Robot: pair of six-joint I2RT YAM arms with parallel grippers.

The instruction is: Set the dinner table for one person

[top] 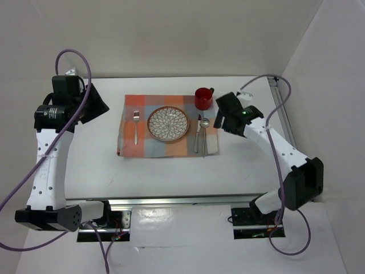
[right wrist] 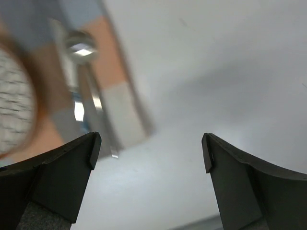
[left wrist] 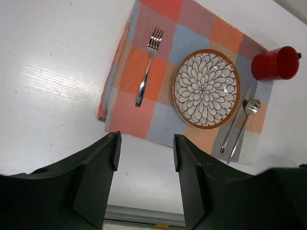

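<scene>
On the white dinner table (top: 91, 171) lies a checked cloth (top: 128, 145). It carries a fork (top: 136, 127) on the left, a patterned plate (top: 169, 123) in the middle, and a knife (top: 198, 137) and spoon (top: 204, 134) on the right. A red cup (top: 203, 98) stands at its far right corner. My left gripper (top: 94, 105) hangs high off the cloth's left side, open and empty (left wrist: 146, 143). My right gripper (top: 219, 117) hovers at the cloth's right edge, beside the spoon (right wrist: 82, 50), open wide with nothing in it (right wrist: 151, 148).
A metal rail (top: 182, 201) runs along the table's near edge by the arm bases. White walls close in the back and right sides. Bare tabletop lies left, right and in front of the cloth (left wrist: 132, 120).
</scene>
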